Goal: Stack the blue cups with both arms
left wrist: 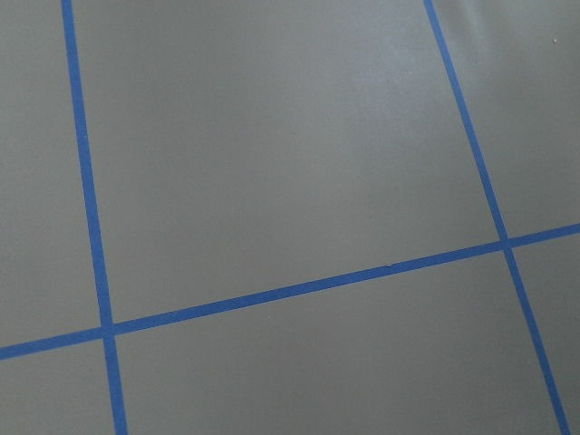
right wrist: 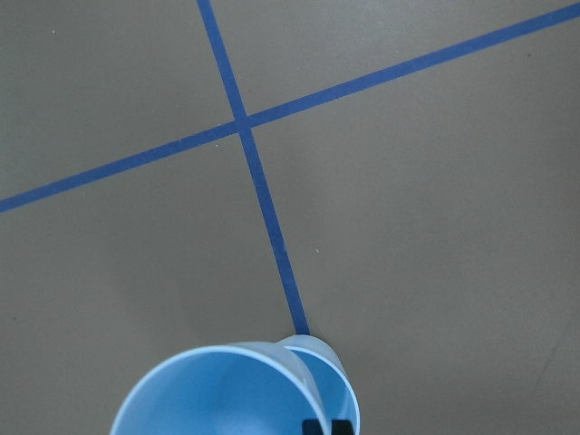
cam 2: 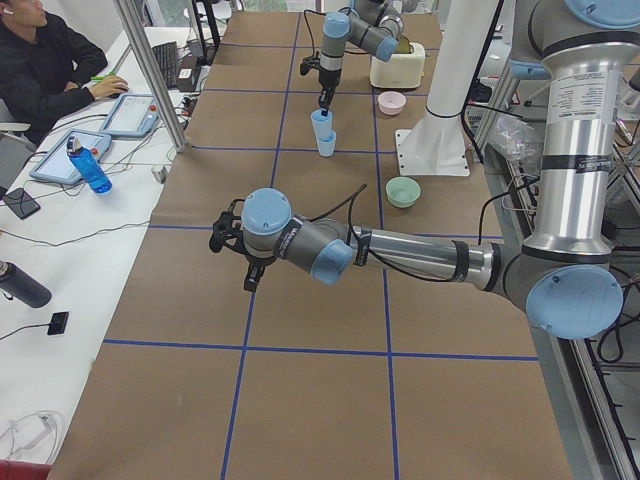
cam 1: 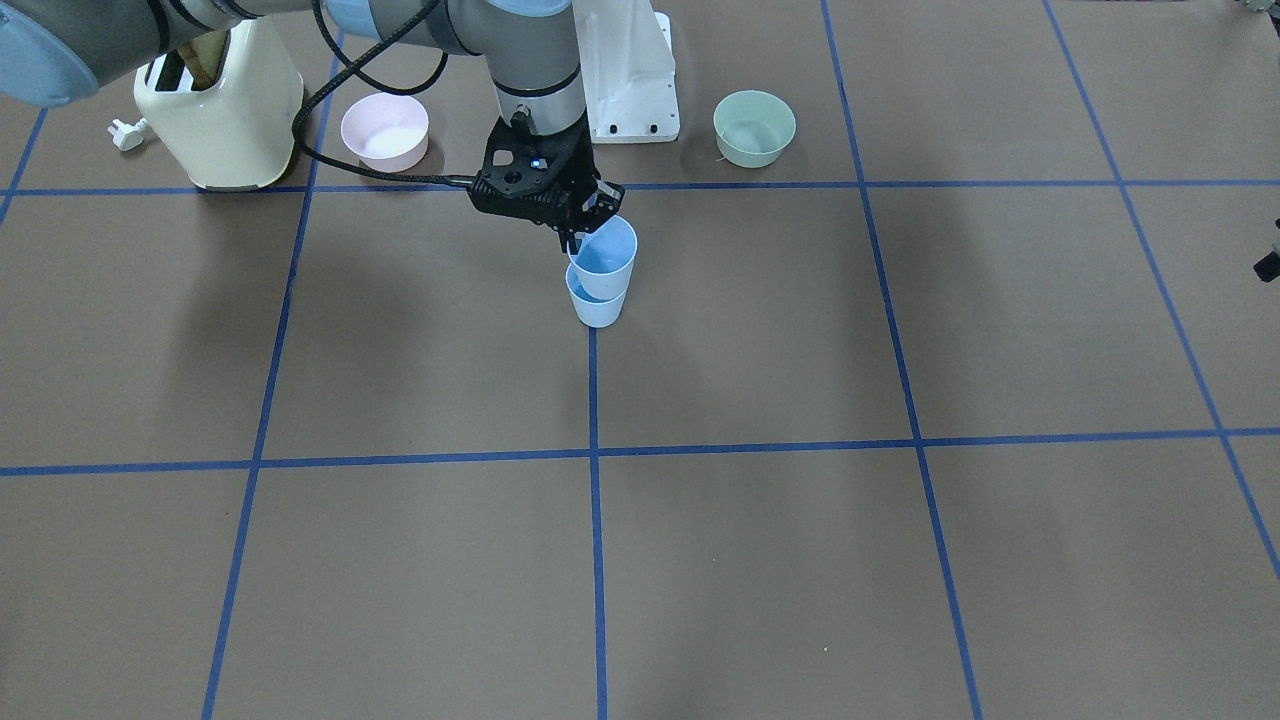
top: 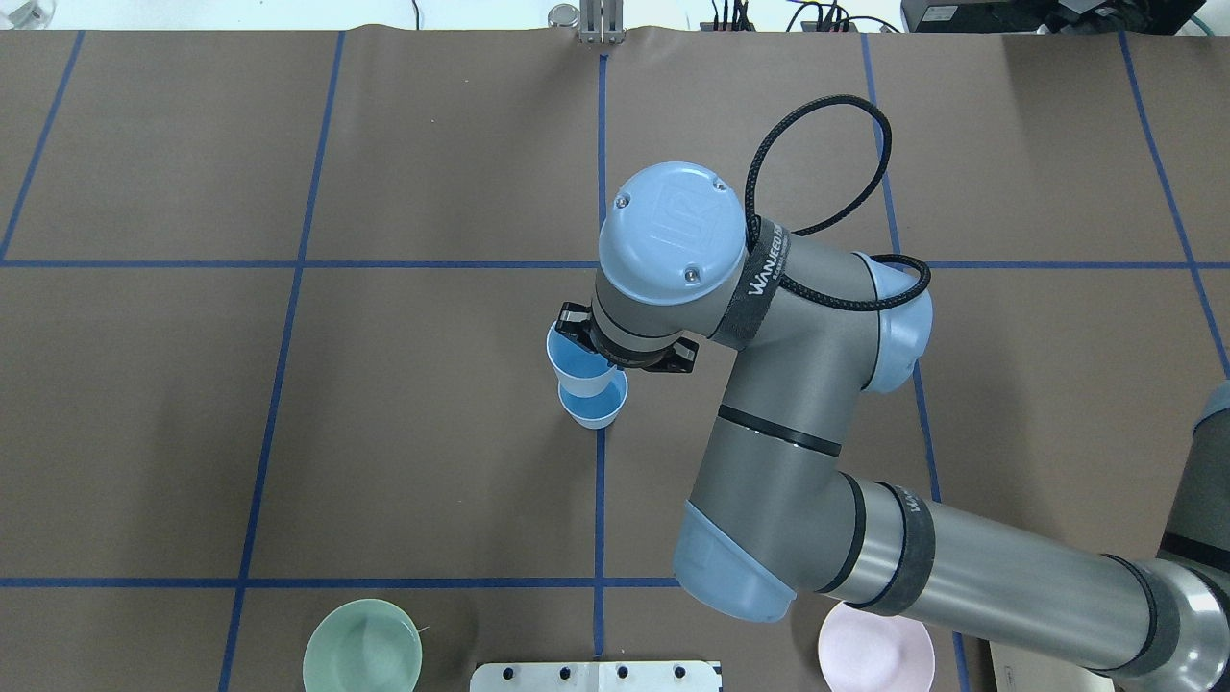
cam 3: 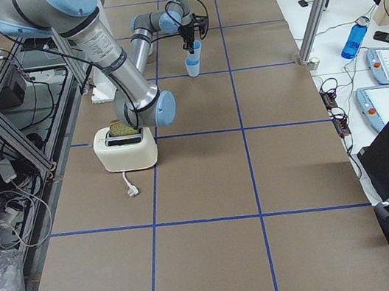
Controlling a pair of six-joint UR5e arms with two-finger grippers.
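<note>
Above table (cam 1: 760, 330) centre, right claw (cam 1: 578, 232) points down, pinching tilted upper cup (cam 1: 606, 262) rim.

left end effector (cam 2: 253, 280) too small, pink bowl (top: 874, 658) cropped

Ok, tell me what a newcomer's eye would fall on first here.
First, the right gripper at mid-table, pinching the rim of the upper blue cup, whose base hovers tilted just above the lower blue cup standing on a blue tape line. Next, the cream toaster and pink bowl on the robot's right near its base, and the green bowl on its left.
</note>
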